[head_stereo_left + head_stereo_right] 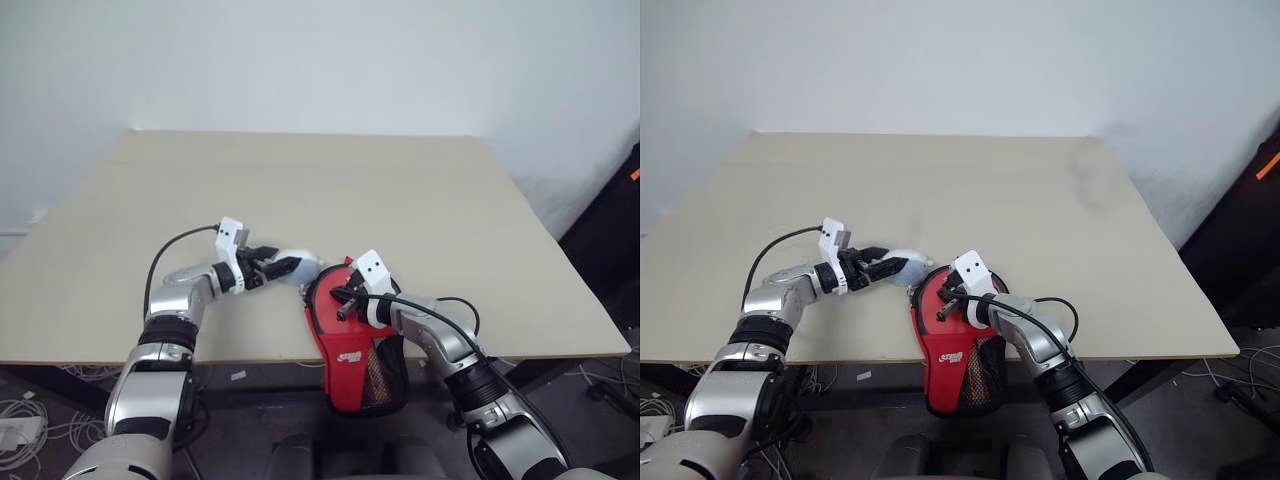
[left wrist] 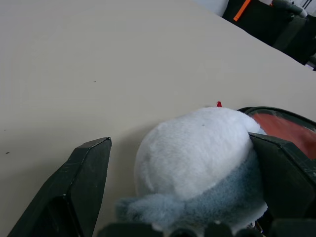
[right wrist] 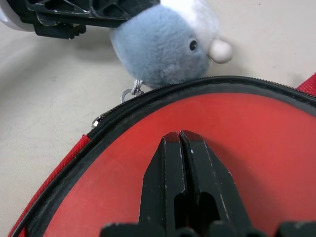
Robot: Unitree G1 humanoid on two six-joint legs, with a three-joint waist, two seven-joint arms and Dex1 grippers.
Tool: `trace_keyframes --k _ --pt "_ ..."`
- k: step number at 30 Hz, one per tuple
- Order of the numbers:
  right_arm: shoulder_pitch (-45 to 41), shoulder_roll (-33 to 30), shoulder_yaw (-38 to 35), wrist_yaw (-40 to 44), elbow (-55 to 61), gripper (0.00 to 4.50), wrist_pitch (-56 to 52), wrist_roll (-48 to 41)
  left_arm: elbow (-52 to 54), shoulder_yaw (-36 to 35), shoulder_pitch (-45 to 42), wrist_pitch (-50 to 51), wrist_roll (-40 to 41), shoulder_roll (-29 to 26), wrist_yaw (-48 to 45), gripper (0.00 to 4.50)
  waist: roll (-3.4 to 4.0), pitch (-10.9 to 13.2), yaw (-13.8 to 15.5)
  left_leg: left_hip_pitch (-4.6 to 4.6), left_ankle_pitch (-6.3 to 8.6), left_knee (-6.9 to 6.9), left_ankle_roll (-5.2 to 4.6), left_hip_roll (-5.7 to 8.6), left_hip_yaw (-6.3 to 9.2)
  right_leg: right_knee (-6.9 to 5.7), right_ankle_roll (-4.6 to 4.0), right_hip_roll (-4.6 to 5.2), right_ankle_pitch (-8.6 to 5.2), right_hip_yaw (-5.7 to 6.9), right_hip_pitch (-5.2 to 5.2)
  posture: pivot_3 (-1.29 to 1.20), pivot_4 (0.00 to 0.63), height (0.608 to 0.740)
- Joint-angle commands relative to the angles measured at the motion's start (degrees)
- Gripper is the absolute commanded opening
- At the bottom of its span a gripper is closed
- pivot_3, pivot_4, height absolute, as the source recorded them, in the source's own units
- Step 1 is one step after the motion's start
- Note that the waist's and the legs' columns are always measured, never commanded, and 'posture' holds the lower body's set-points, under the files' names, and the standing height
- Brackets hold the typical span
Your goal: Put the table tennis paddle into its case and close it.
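Tabletop [image 1: 300, 190] carries the case [image 1: 952, 350] at its near edge, its narrow end overhanging. I press my right claw [image 3: 180, 140], fingers together, on the red clear panel to pin it. My left claw [image 2: 177, 163] gapes around the plush zipper charm [image 2: 197, 158], presumably to pull it.

Both eye views look forward and down from the head over the table [image 1: 300, 190], taking in its whole top, the wall beyond and both arms at the near edge. They share almost all of the scene. The left wrist view looks low along its fingers [image 2: 79, 182], very near the plush [image 2: 197, 158], toward the far right. The right wrist view sits close above the case [image 3: 123, 163], facing left, and shares the plush [image 3: 163, 44] with it.
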State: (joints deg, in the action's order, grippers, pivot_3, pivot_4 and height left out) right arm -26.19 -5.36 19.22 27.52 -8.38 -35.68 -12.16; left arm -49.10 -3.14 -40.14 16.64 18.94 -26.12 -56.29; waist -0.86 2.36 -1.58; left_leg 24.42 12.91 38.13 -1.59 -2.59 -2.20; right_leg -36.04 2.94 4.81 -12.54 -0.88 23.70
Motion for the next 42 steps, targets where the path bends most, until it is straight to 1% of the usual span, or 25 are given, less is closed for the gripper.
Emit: trace_keyframes --k 1,12,21,24,28,29,37,42 --pt "0.3 0.5 -0.4 0.2 -0.1 0.04 0.1 0.7 -0.1 -0.2 -1.4 0.3 -0.8 0.9 -0.7 4.5 0.0 0.0 0.0 0.0 0.0 0.0 0.0 0.0 0.0 0.0 0.0 0.0 0.0 0.0 -0.01 0.0 0.0 0.74" --pt "0.7 1.0 -0.9 0.0 -0.4 0.04 -1.7 1.7 2.8 1.2 0.1 3.1 -1.5 4.6 -2.2 4.5 0.01 0.0 0.0 -0.1 0.0 0.0 0.0 0.0 0.01 -0.01 0.0 0.0 0.0 0.0 -0.1 0.0 0.0 0.74" --pt "1.7 1.0 -1.1 0.1 0.0 0.04 -2.2 2.0 3.0 -0.1 0.9 3.9 -1.7 5.9 0.3 4.5 0.02 0.0 0.0 -0.18 0.01 0.0 0.0 0.0 0.02 -0.02 0.0 0.0 0.0 0.0 -0.16 0.0 0.0 0.74" --pt "1.8 1.0 -1.0 0.1 0.1 0.0 -2.4 2.1 2.8 -0.7 0.7 4.0 -1.4 6.2 1.3 3.9 0.02 0.0 0.0 -0.21 0.01 0.0 0.0 0.0 0.02 -0.02 0.0 0.0 0.0 0.0 -0.19 0.0 0.0 0.74" --pt "1.9 1.0 -0.7 0.4 0.1 0.0 -2.4 2.2 3.0 -1.5 0.4 4.3 -0.9 6.4 1.7 2.52 0.02 0.0 0.0 -0.24 0.01 -0.01 0.0 0.0 0.02 -0.01 0.0 0.0 0.0 0.0 -0.22 0.0 0.0 0.74" --pt "1.9 0.9 -0.6 0.5 0.1 0.0 -2.4 2.2 3.1 -1.9 0.0 4.6 -0.5 6.4 1.7 2.27 0.02 0.0 0.0 -0.26 0.01 -0.02 0.0 0.0 0.02 -0.01 0.0 0.0 0.0 0.0 -0.23 0.0 0.0 0.74" --pt "2.4 1.0 0.5 1.0 0.6 0.0 -2.7 2.4 2.9 -5.5 -2.9 6.5 1.9 6.2 2.8 2.27 0.01 0.0 0.0 -0.3 0.01 -0.03 0.01 0.0 0.02 -0.01 0.01 0.0 -0.01 0.0 -0.26 0.0 0.0 0.74" --pt "2.9 1.0 1.3 1.4 0.9 0.0 -3.0 2.6 -0.5 -8.4 -6.2 5.2 2.5 6.4 5.4 2.27 0.01 0.0 -0.4 -0.31 0.01 -0.03 0.01 0.0 0.03 -0.01 0.01 0.0 -0.01 0.01 -0.26 0.0 0.0 0.74"
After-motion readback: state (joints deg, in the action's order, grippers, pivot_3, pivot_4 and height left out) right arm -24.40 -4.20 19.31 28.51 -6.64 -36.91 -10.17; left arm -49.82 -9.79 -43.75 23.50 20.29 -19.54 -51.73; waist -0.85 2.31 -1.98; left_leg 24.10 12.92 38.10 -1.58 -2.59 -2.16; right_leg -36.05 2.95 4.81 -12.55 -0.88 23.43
